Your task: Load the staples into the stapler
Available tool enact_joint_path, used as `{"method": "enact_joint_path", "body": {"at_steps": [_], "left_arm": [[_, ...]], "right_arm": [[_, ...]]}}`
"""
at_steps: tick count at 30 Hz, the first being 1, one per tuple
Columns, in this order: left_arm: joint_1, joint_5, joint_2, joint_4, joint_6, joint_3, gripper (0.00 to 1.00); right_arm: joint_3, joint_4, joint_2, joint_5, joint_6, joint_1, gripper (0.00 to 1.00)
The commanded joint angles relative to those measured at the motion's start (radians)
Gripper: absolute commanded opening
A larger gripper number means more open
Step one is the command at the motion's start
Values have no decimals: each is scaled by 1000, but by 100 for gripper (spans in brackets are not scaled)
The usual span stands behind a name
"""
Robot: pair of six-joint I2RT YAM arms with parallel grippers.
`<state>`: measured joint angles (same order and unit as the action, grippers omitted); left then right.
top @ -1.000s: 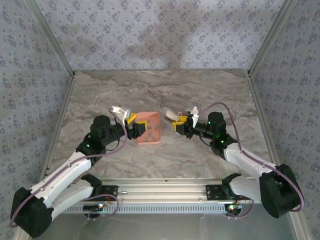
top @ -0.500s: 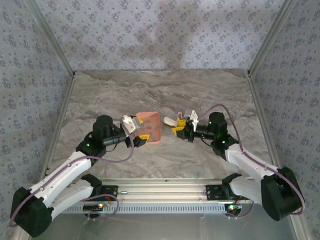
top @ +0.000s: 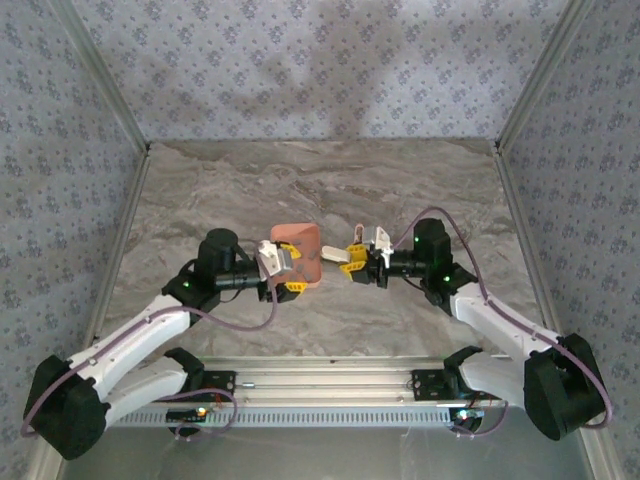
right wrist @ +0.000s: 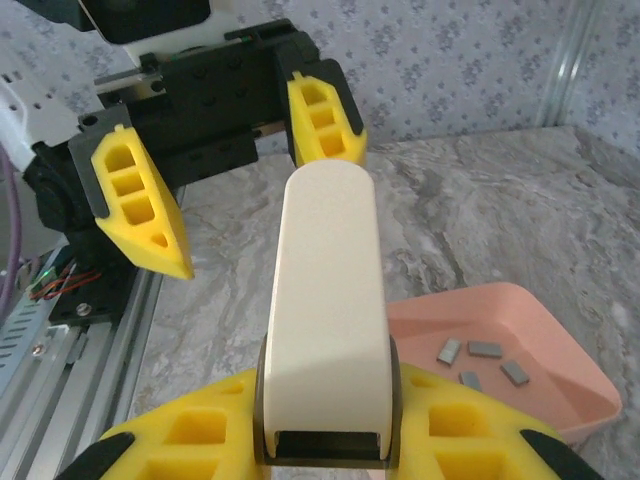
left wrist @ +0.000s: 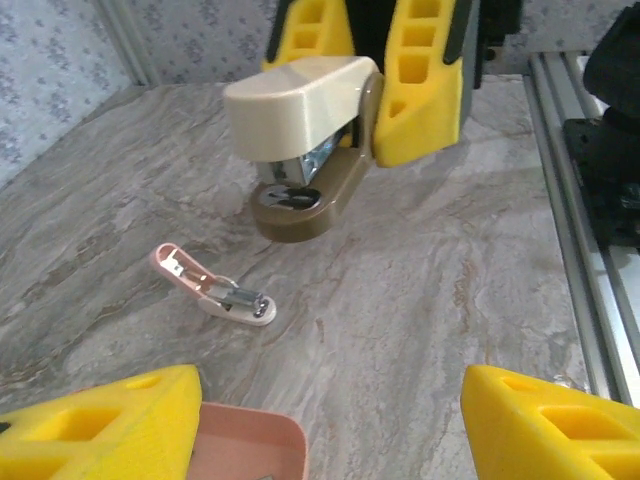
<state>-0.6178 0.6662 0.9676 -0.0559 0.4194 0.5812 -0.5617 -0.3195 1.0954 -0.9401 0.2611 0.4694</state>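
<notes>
My right gripper (right wrist: 326, 436) is clamped on a bigger cream stapler (right wrist: 330, 280). My left gripper (left wrist: 330, 400) hangs empty, jaws apart, at the edge of the salmon tray (right wrist: 575, 400) holding the staples (right wrist: 484, 350). The pink stapler (left wrist: 212, 290) lies open near the centre of the table (left wrist: 450, 260) — with both grippers this close, they could clash or knock it away.

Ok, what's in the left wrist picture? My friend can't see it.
The right end effector grips a cream and brown stapler above a marble table. A small pink stapler lies on the table nearby, and the left end effector hangs open at the bottom, over the corner of a pink tray.
</notes>
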Motion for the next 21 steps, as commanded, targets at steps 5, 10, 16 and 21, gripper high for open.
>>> {"method": "enact_joint_path", "body": {"at_steps": [5, 10, 16, 21], "left_arm": [[-17, 61, 41, -62, 24, 60, 69], [-17, 88, 88, -111, -41, 66, 68], [-17, 143, 117, -151, -59, 69, 56], [-16, 163, 120, -163, -59, 74, 44]], "right_arm": [[-84, 83, 60, -99, 102, 39, 2], [-105, 86, 91, -124, 119, 57, 2], [-121, 86, 113, -132, 128, 66, 2], [-121, 86, 119, -133, 135, 67, 2]]}}
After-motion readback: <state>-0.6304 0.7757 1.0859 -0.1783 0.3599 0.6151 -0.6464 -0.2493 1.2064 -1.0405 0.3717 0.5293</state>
